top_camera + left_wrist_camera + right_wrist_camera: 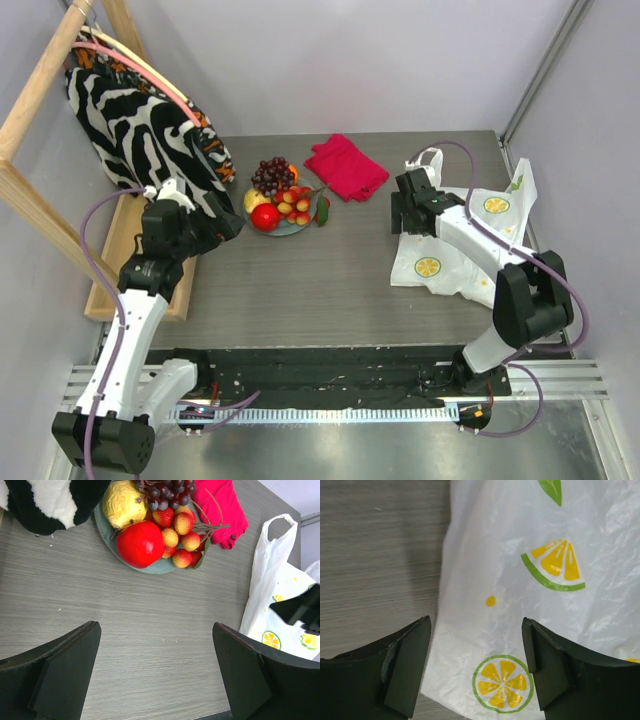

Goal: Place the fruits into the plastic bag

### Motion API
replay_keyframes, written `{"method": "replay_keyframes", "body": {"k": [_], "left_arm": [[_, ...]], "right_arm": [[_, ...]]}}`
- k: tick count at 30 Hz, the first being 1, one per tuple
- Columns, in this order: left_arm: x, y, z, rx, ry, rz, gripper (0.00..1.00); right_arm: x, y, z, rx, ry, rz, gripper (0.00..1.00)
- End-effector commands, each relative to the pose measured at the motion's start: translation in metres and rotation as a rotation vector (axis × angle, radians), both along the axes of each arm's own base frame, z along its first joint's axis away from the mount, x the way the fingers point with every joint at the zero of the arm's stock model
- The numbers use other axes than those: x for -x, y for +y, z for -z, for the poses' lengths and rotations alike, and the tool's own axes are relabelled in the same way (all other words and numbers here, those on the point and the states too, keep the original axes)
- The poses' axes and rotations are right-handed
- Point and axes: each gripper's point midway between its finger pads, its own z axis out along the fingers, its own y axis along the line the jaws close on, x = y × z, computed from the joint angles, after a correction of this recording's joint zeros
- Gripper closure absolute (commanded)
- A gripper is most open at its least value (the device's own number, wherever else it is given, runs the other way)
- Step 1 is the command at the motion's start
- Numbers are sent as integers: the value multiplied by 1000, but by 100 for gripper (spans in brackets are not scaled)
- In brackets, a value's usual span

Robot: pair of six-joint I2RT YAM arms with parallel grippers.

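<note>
Beneath released right pincer (476, 630), plastic bag (520, 540) flat, left pincer (156, 630) released, fruits (150, 535) beyond

Two white-and-black jointed robot arms work from bases at the near edge. The left arm (135, 310) climbs along the left side, bends at the elbow and leans toward the far middle; its black two-finger left hand (154, 630) points more sideways than down, jaws spread wide. The right arm (478, 240) rises from the near right, doubles back at a dark elbow joint and stretches left and farther away; its black two-finger right hand (476, 625) faces downward, fingers (405, 660) held wide apart. The two hands are well apart, left and right of centre.
</note>
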Motion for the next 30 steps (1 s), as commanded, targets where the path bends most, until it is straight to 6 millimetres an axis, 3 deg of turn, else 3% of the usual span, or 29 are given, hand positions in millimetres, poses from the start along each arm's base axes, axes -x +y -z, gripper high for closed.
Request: {"method": "replay_keyframes", "body": {"k": [1,6,12,15,20,28,30], "left_arm": [[4,-3,-9,23,-39,14,0],[4,-6,-4,37,-20,21,0],[5,-7,1,41,-5,25,0],[5,-6,2,45,-4,19,0],[3,-11,3,60,-4,37,0],[-8,-24,2,78,1,114,0],[-9,-28,-1,83,-13,140,0]], "right_arm": [[-2,-26,-10,96,-4,110,19],[-22,-17,13,107,45,95,19],[-47,-2,26,84,54,56,19],[-57,-3,32,83,61,71,20],[-66,2,47,56,93,44,38],[-67,-2,71,32,146,46,46],[-67,-3,69,7,148,29,59]]}}
